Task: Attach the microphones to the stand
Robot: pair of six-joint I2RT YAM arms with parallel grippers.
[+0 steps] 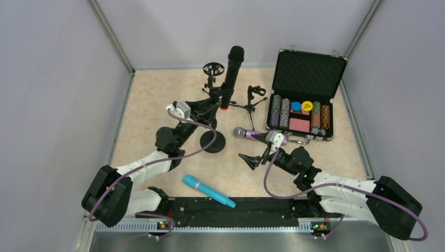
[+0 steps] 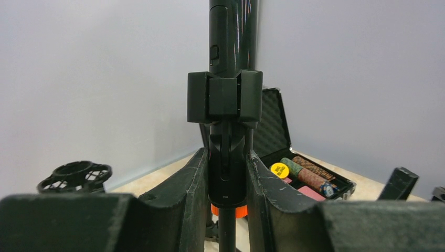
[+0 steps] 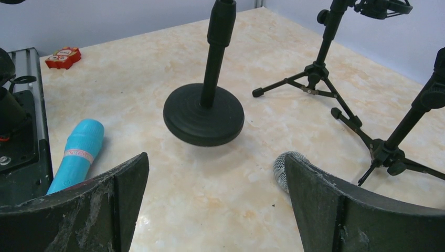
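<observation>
A beige, marble-patterned tabletop (image 1: pixel 147 100) is enclosed on three sides by plain, pale lilac-grey wall panels (image 1: pixel 52 79). Slim grey metal posts (image 1: pixel 112 37) join the panels at the far corners. The light is soft and even, with faint shadows.

The black microphone (image 2: pixel 231 37) is cut off above in the left wrist view, head unseen.

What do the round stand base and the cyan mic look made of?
Round stand base: likely cast metal, matte black paint; dull, even sheen, no glare. Cyan mic: probably plastic, smooth satin; uniform colour, soft highlight along barrel.
</observation>
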